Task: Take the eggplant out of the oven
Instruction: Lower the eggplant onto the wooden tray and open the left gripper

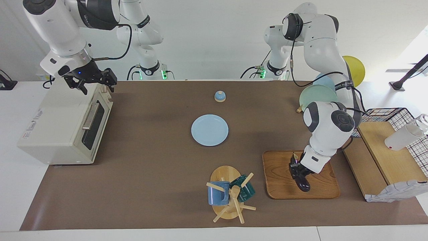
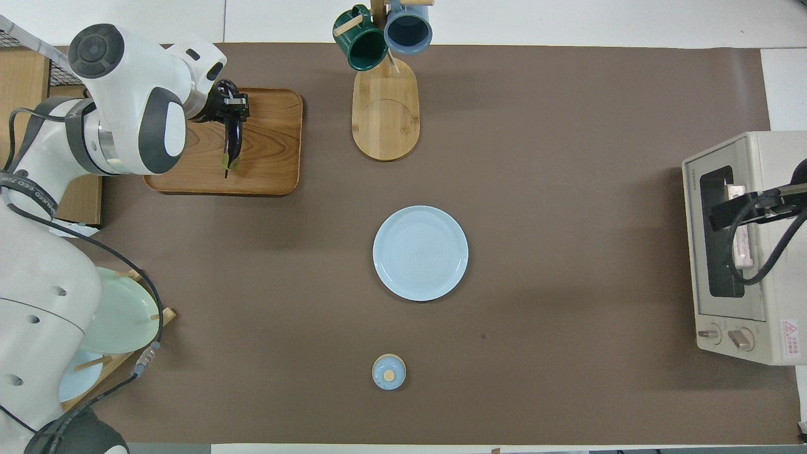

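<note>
Dark purple-black and glossy, the slim eggplant (image 2: 233,140) is out of the oven and sits over the rectangular wooden tray (image 2: 271,157) at the left arm's end of the worktop (image 2: 567,189). The left gripper (image 1: 300,174) is closed on the eggplant's thick end, and the thin stem end points toward the robots. From the facing view I cannot tell whether the eggplant rests on the tray or hangs just above it.

The boxy cream-white toaster oven (image 1: 57,127) stands at the right arm's end of the worktop, its dark glass door closed with the metal bar handle (image 1: 90,117) across it. The right gripper (image 1: 97,85) hovers over the oven's top edge above the door, its fingers spread wide with nothing between them.

In the overhead view, taking the round pale blue plate (image 2: 420,252) as the clock centre:
- the tray lies at about 10 o'clock;
- the wooden mug stand (image 2: 386,113), carrying a dark green mug (image 2: 359,44) and a blue mug (image 2: 408,28), lies at 12 o'clock;
- the oven lies at 3 o'clock, well apart;
- a small blue domed lid with a wooden knob (image 2: 389,372) lies at 6 o'clock.
</note>
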`<state>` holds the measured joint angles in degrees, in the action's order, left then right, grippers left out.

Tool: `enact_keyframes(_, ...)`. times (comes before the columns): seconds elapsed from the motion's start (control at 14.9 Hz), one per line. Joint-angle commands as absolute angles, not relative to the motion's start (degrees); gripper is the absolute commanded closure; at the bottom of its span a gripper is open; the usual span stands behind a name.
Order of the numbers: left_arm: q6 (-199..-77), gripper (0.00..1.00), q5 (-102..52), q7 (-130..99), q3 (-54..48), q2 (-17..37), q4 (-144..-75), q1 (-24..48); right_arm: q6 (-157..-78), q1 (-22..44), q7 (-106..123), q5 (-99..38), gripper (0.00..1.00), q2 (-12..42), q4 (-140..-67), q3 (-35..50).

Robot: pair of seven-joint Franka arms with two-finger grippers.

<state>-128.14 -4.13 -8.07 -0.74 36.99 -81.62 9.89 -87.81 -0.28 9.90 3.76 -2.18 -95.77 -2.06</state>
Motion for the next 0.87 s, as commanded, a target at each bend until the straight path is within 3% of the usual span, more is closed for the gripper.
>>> enact_keyframes(0.0, -129.38, 0.65, -3.25, -7.47, -1.05, 35.51, -83.94, 9.49, -88.06, -0.18, 8.79, 2.46, 0.0, -2.29, -95.27, -2.2)
enact_keyframes(0.07, -128.77, 0.01, -3.25, -7.38, -0.97, 35.33, -83.76, 9.49, -88.07, -0.18, 8.79, 2.46, 0.0, -2.29, -95.27, -2.2)
enact_keyframes(0.54, -121.21, 0.0, -3.69, -7.82, -0.79, 34.64, -78.75, 9.32, -88.15, -0.18, 8.88, 2.46, 0.0, -2.29, -95.27, -2.11)
enact_keyframes(0.81, -113.5, 0.0, -3.16, -9.14, -0.09, 25.95, -79.37, 7.57, -88.07, -0.18, 8.88, 2.46, 0.0, -2.29, -95.27, -2.02)
